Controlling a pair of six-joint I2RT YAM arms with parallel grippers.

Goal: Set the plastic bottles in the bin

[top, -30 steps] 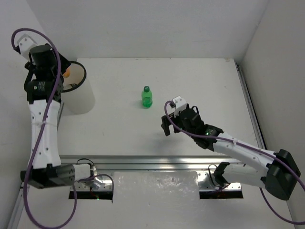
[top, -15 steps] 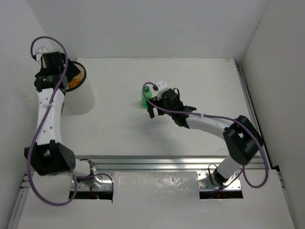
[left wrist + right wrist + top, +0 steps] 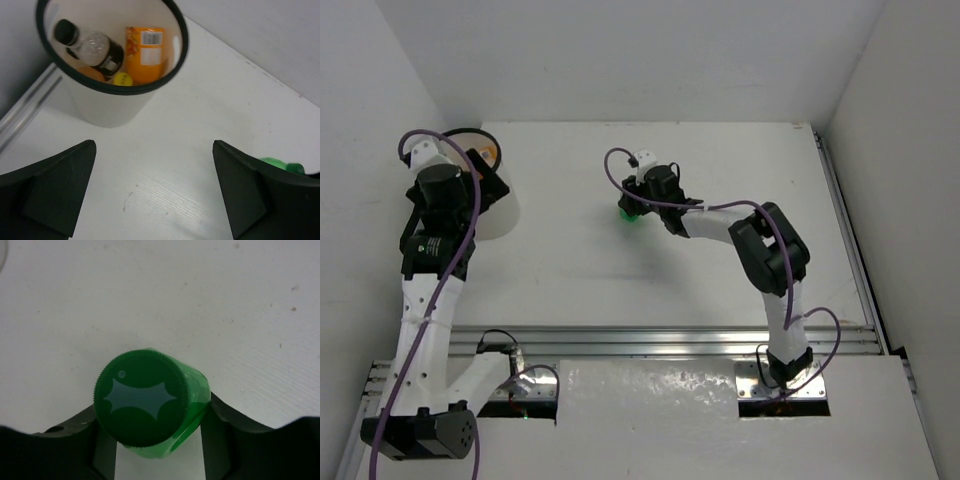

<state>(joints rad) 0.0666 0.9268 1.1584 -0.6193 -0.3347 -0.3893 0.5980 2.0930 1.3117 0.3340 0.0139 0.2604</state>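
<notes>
A green bottle [image 3: 145, 400] stands upright on the white table, seen cap-on in the right wrist view. My right gripper [image 3: 157, 440] is shut on its body, one finger against each side. From above, the right gripper [image 3: 638, 203] covers most of the green bottle [image 3: 626, 212]. The white bin [image 3: 110, 107] with a black rim holds a clear black-capped bottle [image 3: 90, 45], an orange package [image 3: 145, 52] and a yellow cap [image 3: 122, 79]. My left gripper [image 3: 154, 145] hangs open and empty over the table just in front of the bin [image 3: 505, 215]. The green bottle [image 3: 280, 164] peeks past its right finger.
White walls close in the table at the back and on both sides. A metal rail [image 3: 660, 340] runs along the near edge and another rail [image 3: 845, 230] along the right side. The bin stands in the far left corner close to the left wall.
The right arm reached left and forward to the green bottle and its jaws closed on it. The left gripper opened over the bin, then drew back to the near side of it.
</notes>
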